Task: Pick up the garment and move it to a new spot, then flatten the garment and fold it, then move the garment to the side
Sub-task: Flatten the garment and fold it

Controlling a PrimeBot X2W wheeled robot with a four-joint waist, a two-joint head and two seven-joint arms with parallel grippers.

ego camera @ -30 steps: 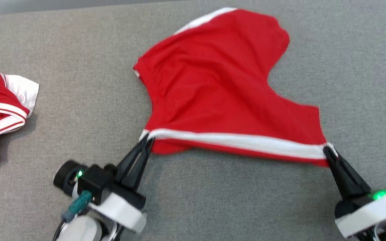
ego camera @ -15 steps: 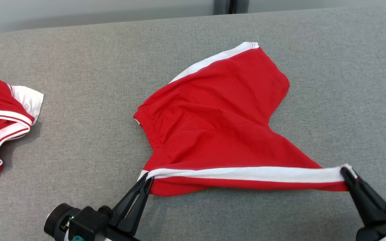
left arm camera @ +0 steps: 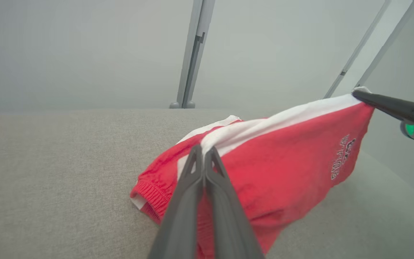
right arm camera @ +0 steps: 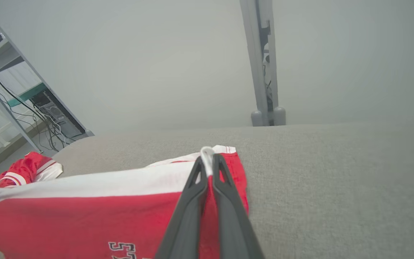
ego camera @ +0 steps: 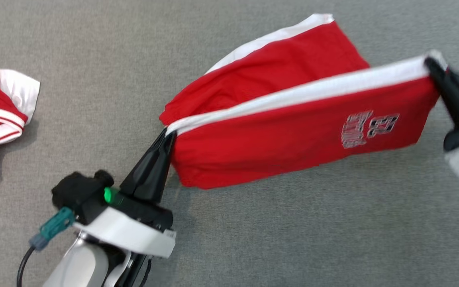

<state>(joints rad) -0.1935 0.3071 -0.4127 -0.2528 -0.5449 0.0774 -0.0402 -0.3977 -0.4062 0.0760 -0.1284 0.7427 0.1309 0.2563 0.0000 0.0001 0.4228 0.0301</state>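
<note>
Now: shorts (ego camera: 285, 139) half-lifted over grey cushion (ego camera: 253, 239), far leg resting on it. Left gripper (ego camera: 168, 134) clamped on one end of white stripe (ego camera: 301, 93), right gripper (ego camera: 431, 63) clamped on other end. Fabric likely light, limp, sagging; corner pinches suit it.

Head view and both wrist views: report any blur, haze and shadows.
Head view: the right gripper and the held corner of the red shorts with white side stripes are blurred; the left gripper is sharp; shadows on the grey fabric surface are faint and soft. Left wrist view: washed-out, hazy background; its own jaws look soft. Right wrist view: hazy wall, crisp shorts print.
</note>
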